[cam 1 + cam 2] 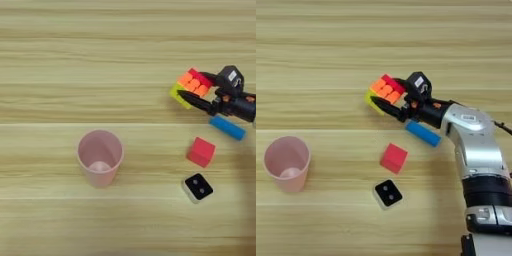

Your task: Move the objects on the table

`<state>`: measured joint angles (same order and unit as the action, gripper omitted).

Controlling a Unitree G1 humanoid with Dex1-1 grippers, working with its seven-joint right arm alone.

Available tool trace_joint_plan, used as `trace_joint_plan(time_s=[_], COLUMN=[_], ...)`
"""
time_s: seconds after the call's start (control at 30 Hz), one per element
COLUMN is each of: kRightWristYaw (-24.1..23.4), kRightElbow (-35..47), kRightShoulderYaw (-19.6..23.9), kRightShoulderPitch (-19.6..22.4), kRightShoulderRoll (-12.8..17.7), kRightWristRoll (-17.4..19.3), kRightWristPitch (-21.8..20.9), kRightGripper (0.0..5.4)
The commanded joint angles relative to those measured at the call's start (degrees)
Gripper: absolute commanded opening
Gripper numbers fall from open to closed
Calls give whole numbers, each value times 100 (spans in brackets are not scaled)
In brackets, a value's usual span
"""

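Observation:
My right gripper [383, 91] is shut on the multicoloured puzzle cube [386, 88], with one black finger across its yellow side and the other behind its red side. The silver forearm [476, 145] comes in from the lower right. Just below the gripper's wrist lies the blue flat bar [423, 133]. The red cube [394, 157] sits in front of the bar, and the small black-faced white cube [388, 193] lies nearer still. The pink plastic cup [100, 157] stands upright, well to the left of them, on the light-wood table [75, 60].

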<state>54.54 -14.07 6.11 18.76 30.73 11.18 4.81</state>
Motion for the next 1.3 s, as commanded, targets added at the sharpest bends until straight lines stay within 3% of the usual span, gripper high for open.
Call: trace_joint_plan(time_s=[0.03, 0.5, 1.3], kRightWristYaw=[16, 301, 371], kRightElbow=[470, 689, 580], kRightShoulderYaw=[13, -457, -994], kRightShoulderPitch=[166, -107, -328], kRightShoulderRoll=[164, -39, -305], kRightWristRoll=[143, 98, 8], kRightWristPitch=[-59, -4, -3], kRightGripper=[334, 334, 334])
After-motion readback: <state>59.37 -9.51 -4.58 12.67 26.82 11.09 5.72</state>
